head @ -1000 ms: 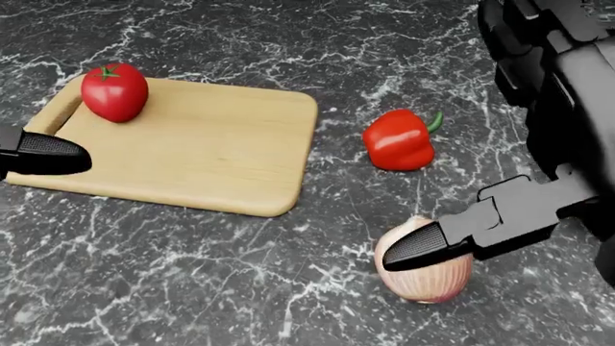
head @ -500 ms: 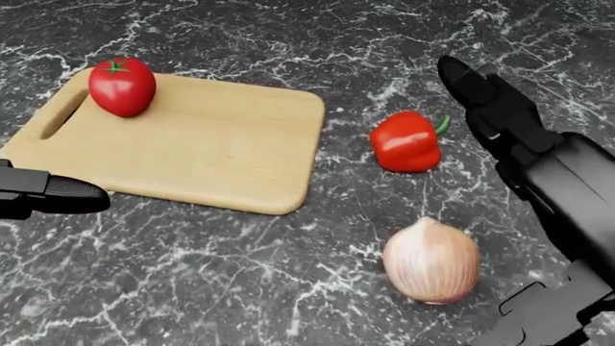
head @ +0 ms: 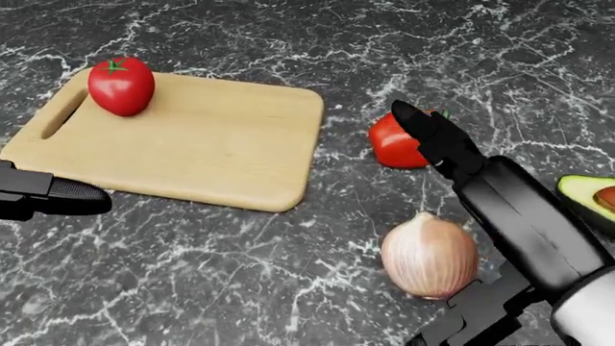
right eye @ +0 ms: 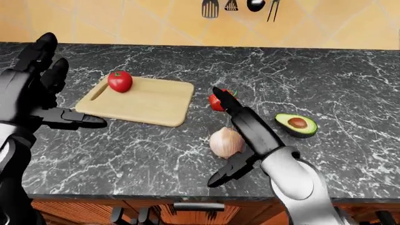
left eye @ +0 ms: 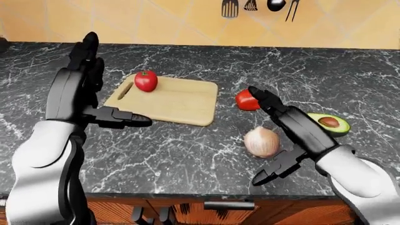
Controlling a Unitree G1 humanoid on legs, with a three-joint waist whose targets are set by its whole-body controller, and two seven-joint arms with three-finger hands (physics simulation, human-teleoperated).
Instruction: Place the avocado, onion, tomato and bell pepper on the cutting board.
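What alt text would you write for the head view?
A tomato sits on a wooden cutting board on a dark marble counter. Right of the board, the open right robot hand stands around an onion, partly covering a red bell pepper; a halved avocado lies at the right edge.

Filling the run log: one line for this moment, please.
board: tomato | counter: pepper, onion, avocado | right hand: open by onion | left hand: open

I can't read any text, label, brand, number or sign anywhere in these views, on the counter or the wall.
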